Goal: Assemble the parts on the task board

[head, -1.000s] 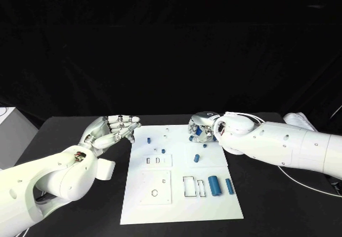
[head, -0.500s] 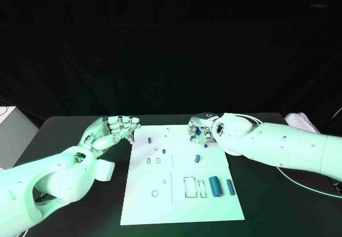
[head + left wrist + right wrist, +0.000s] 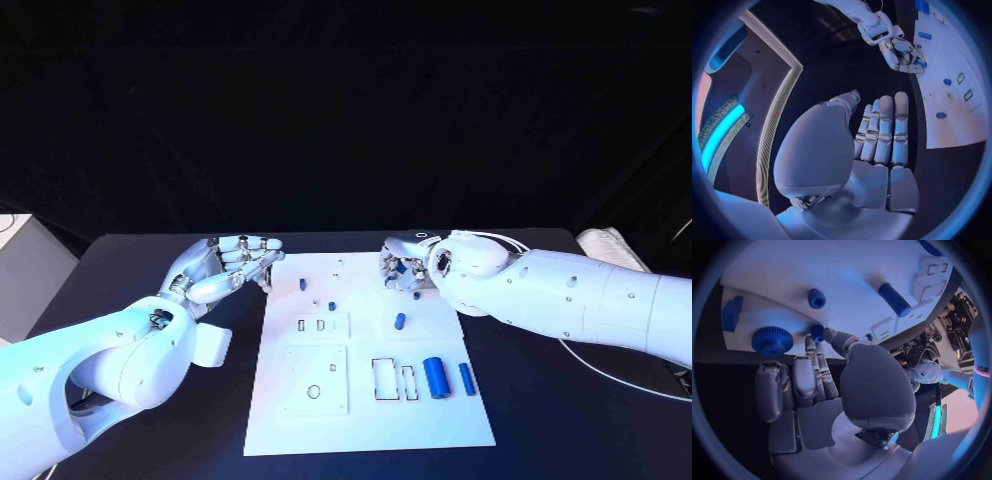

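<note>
White board: the task board (image 3: 368, 420) lies flat in the middle of the black table (image 3: 562, 420), its long side running away from the robot.
Left hand: the left hand (image 3: 227, 264) hangs just off the board's far left corner, beside its edge and not over it; its fingers (image 3: 887, 131) lie straight and close together, the thumb apart, and it holds nothing.
Right hand: the right hand (image 3: 408, 262) hangs over the board's far right corner, fingers pointing down at the parts there. In the right wrist view its fingers (image 3: 809, 375) are bent with a fingertip close to a small blue peg (image 3: 817, 331); I cannot tell whether it touches or holds the peg.
Parts near the right hand: a blue toothed wheel (image 3: 772, 341), a round knob (image 3: 817, 298) and a cylinder (image 3: 894, 299) sit on the board.
Parts near the front: two upright-looking blue cylinders (image 3: 434, 377) stand side by side toward the board's right edge, beside rectangular cut-outs (image 3: 385, 378).
Other parts: small blue pieces (image 3: 330, 306) are scattered across the far half of the board.
</note>
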Robot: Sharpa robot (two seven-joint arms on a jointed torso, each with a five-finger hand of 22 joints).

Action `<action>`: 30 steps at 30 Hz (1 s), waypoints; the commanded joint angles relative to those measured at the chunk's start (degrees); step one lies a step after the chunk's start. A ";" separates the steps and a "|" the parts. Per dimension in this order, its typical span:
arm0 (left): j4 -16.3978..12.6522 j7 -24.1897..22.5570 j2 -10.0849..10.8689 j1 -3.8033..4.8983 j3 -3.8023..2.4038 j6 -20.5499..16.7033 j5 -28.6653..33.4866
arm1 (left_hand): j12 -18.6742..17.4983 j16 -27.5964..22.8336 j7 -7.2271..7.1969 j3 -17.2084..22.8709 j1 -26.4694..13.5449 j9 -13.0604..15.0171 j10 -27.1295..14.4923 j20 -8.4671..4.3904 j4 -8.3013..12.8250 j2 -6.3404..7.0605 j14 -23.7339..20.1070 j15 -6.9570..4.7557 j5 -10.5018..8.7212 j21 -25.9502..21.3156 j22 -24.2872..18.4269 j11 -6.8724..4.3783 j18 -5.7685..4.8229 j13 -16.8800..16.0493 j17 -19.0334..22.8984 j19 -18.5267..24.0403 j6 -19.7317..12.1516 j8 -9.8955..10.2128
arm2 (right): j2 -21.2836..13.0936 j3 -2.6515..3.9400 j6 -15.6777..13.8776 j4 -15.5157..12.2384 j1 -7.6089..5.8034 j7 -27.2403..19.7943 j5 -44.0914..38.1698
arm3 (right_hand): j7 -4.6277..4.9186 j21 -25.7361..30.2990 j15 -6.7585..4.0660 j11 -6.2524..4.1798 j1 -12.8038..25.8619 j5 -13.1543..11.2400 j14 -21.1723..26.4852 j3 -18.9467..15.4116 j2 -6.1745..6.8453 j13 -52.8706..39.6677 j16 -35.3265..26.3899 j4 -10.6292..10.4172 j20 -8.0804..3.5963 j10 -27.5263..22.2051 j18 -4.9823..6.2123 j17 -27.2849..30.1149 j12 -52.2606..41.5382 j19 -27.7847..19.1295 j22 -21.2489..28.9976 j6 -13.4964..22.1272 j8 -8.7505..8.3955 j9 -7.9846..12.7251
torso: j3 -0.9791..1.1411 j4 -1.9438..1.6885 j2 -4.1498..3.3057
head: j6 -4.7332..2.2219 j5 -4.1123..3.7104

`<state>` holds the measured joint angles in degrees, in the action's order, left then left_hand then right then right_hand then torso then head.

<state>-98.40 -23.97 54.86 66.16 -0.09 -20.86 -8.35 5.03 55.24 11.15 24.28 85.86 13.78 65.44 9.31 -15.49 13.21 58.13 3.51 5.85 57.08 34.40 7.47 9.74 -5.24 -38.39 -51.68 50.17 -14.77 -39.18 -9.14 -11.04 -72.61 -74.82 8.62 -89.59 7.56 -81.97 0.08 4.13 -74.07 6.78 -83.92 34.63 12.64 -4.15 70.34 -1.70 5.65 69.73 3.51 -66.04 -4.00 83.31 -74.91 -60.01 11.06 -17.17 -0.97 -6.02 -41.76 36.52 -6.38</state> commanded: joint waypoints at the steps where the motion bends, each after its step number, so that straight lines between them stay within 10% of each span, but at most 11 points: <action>1: -0.04 -0.09 -0.02 0.16 -0.05 1.17 -0.21 | -0.26 0.29 0.09 0.40 -0.61 0.07 -0.16 -0.09 -0.03 -0.12 0.27 0.10 -0.23 0.34 0.05 0.06 0.72 -0.09 -0.06 0.35 -0.27 -0.13 | 0.06 -0.11 1.84 0.11 0.18 0.49 -1.06 | -0.10 -0.32 -0.57 0.02 -0.42 -0.49 -1.34 0.95 -0.76 -0.05 0.35 0.23 -0.02 0.56 -0.72 -0.13 -0.07 0.43 -3.02 -0.38 0.30 -0.25 | -0.02 -0.07 -0.09 | -0.06 -0.05; 30: 0.39 0.23 -0.08 0.18 -0.05 1.26 -0.20 | -0.27 0.42 0.09 0.53 -0.54 0.11 -0.20 -0.07 0.05 -0.21 0.29 0.10 -0.24 0.57 0.20 0.06 0.73 -0.11 -0.06 0.45 -0.30 -0.12 | 2.07 0.30 -14.05 -2.32 -0.81 4.82 -5.45 | 0.16 -1.83 -0.87 -0.30 -3.35 1.93 -1.32 5.71 -1.77 -0.36 1.54 4.93 -0.37 3.28 -1.14 -0.78 0.01 1.19 -5.40 -1.08 1.69 -2.47 | -0.09 -0.41 -0.28 | -0.95 -0.21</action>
<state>-97.95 -23.46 54.86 66.18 -0.09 -20.62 -8.39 5.03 55.47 11.15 24.44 85.87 13.81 65.44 9.32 -15.33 13.21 58.13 3.52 5.85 57.35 34.54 7.47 9.73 -5.29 -38.37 -51.69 50.17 -14.77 -37.57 -8.87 -20.52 -75.12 -75.58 11.74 -93.06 7.73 -83.46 -0.33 5.01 -76.19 8.36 -83.92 38.89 11.47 -3.99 71.62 1.69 5.23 71.44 3.51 -66.75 -3.64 83.72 -74.94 -60.65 12.39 -19.60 -1.10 -6.27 -41.96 35.65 -6.53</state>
